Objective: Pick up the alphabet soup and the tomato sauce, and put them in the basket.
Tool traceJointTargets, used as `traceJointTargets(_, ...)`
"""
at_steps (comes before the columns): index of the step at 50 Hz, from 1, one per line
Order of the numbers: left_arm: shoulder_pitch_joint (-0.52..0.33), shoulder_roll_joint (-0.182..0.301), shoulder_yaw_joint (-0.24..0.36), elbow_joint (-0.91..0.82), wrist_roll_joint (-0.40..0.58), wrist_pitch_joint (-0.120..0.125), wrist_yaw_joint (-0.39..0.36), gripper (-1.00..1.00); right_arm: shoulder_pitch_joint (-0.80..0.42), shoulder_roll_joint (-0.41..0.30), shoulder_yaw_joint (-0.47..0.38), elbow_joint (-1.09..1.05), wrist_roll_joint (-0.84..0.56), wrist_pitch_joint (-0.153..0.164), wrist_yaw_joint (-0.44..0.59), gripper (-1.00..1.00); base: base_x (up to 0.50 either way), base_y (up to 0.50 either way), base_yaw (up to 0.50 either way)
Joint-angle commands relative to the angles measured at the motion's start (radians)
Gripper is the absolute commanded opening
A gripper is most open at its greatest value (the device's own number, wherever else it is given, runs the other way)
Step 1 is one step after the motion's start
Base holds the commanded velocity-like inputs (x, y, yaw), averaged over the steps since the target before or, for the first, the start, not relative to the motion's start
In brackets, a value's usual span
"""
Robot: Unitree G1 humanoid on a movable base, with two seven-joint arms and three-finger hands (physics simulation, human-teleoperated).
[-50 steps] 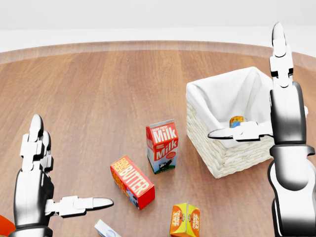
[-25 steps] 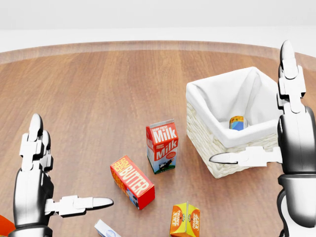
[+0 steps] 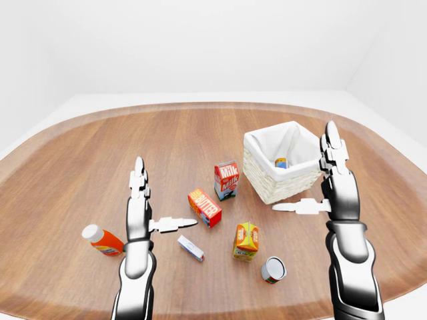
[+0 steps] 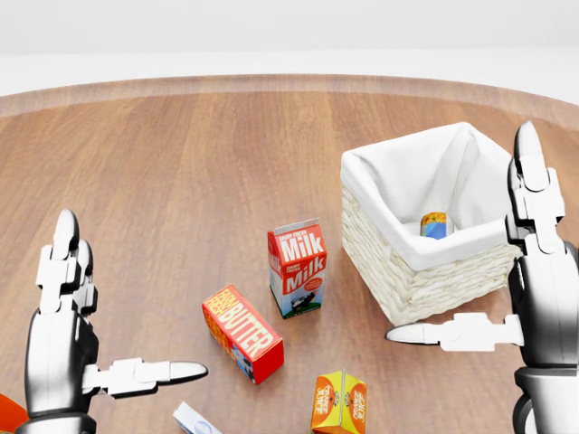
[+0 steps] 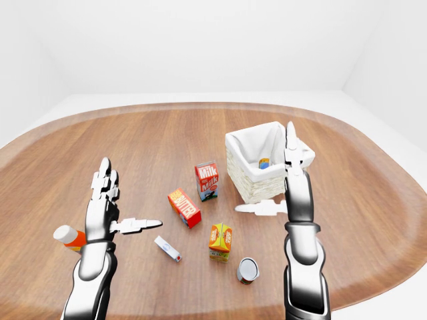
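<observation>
The tabletop (image 3: 100, 153) carries the basket (image 4: 425, 276), one can (image 4: 434, 223) already inside. A second can (image 3: 273, 269) lies near the bottom edge, well apart, so I'd judge the job half done. Right hand (image 4: 529, 271) and left hand (image 4: 77, 334) are spread wide, empty.

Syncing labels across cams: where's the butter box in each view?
Left-eye view: butter box sits just left of centre, lower left of the milk carton.
Head view: butter box in the lower middle, below and left of the milk carton.
Right-eye view: butter box left of centre, lower left of the milk carton.
Shared landmark: the white-lined basket, right of the milk carton in all three.
</observation>
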Motion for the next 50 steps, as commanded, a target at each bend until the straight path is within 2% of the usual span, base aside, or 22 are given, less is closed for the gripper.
traceJointTargets(1,0.002,0.0,0.002,-0.001,0.0,0.0,0.001,1.0,0.059,0.025,0.003,-0.044,0.016,0.0,0.014,1.0,0.0,0.0,0.0)
traceJointTargets(34,0.002,-0.001,0.002,-0.001,0.001,0.0,0.003,1.0,0.204,0.076,0.021,-0.095,0.049,0.0,0.063,1.0,0.0,0.0,0.0)
traceJointTargets(50,-0.005,0.0,0.005,-0.001,-0.003,0.0,0.002,1.0,0.246,0.092,0.015,-0.044,0.062,0.0,0.07,1.0,0.0,0.0,0.0)
